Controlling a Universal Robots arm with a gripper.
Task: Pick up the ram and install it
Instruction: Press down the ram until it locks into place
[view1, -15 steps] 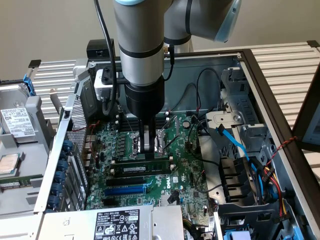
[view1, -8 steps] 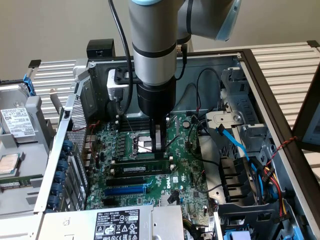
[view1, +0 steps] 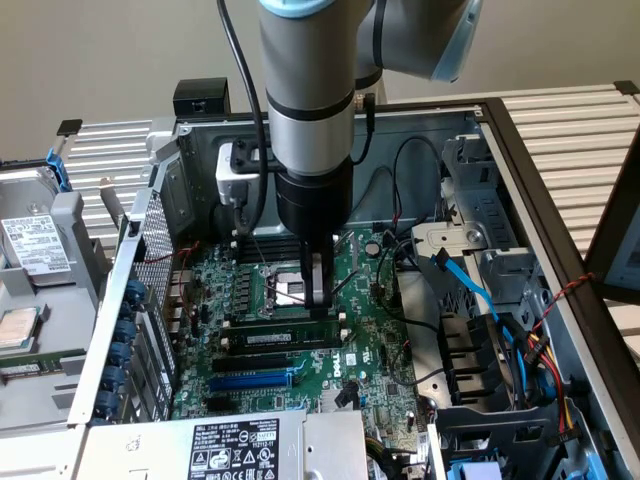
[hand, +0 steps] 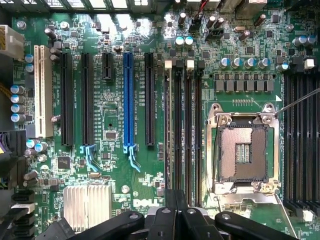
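The ram (view1: 285, 338), a long thin stick with a white label, stands on edge in a slot on the green motherboard (view1: 370, 350), just in front of the open CPU socket (view1: 285, 290). My gripper (view1: 322, 308) comes straight down from the arm, and its tips are at the ram's top edge, near the end toward the exterior view's right. The fingers are together. In the wrist view the gripper (hand: 177, 212) is shut over the row of long black slots (hand: 190, 125), beside the CPU socket (hand: 243, 152).
A black slot (view1: 255, 361) and a blue slot (view1: 250, 380) lie in front of the ram. Blue and black cables (view1: 465, 285) and drive cages crowd the case on the exterior view's right. A silver heatsink (hand: 86, 207) sits near the gripper. A processor chip and another ram stick lie on a grey plastic part outside the case.
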